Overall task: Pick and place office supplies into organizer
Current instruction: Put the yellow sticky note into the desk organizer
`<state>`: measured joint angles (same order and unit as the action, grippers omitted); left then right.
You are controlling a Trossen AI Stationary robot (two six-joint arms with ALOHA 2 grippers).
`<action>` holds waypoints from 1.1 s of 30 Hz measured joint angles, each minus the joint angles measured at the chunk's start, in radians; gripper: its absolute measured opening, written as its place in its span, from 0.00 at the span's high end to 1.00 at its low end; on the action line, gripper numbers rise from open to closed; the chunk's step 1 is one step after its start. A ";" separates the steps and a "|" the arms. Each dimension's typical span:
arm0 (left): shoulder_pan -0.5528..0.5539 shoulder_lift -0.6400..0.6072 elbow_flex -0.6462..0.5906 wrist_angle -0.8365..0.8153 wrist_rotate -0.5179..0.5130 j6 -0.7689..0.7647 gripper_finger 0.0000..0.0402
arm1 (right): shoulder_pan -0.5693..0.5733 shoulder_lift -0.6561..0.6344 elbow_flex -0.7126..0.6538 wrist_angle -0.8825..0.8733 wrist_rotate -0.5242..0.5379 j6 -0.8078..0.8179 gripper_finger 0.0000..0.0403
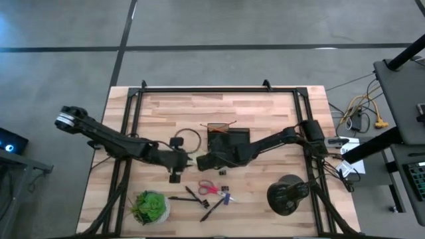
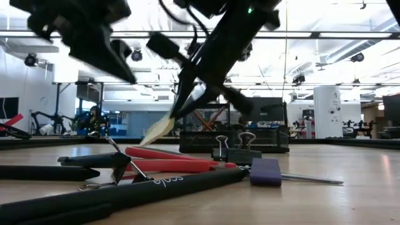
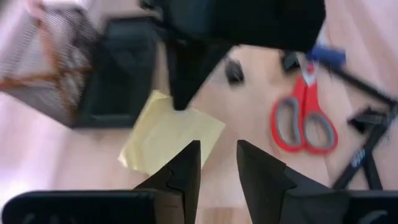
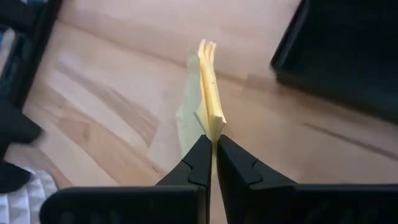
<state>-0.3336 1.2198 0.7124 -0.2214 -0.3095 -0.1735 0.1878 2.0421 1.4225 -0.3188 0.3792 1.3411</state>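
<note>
On the plank table (image 1: 265, 113), right hand (image 4: 211, 146) clamps the sticky-note pad (image 4: 210, 93); left hand (image 3: 217, 163) apart.

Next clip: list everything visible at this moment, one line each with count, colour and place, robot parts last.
sticky-note pad: one, yellow, clamped on edge in the right hand, lifted beside the organizer
organizer: one, black wire mesh, table centre, two crossed orange pencils at its far end
scissors: one pair, red handles, flat on the table near the front
pens: at least two, black, beside the scissors
binder clips: three seen in the low view, black, by the scissors
small block: one, purple, next to the clips
potted plant: one, green, front left
domed object: one, black, front right
left hand: one, dark, fingers apart, holding nothing, by the pad
right hand: one, dark, shut on the pad
</note>
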 joint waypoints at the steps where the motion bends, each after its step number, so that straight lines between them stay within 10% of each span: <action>1: 0.000 -0.022 0.004 0.002 -0.022 0.000 0.78 | 0.006 -0.017 0.000 -0.021 0.024 0.012 0.98; 15: 0.008 -0.082 -0.002 -0.040 -0.101 -0.003 0.78 | 0.220 -0.208 -0.003 -0.657 0.203 0.747 0.98; 33: 0.012 0.023 -0.001 -0.030 -0.086 -0.029 0.78 | 0.038 -0.275 -0.101 -0.773 0.302 0.769 0.93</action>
<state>-0.3211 1.2423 0.7116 -0.2515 -0.3954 -0.2026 0.2262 1.7668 1.3212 -1.0914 0.6811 2.1100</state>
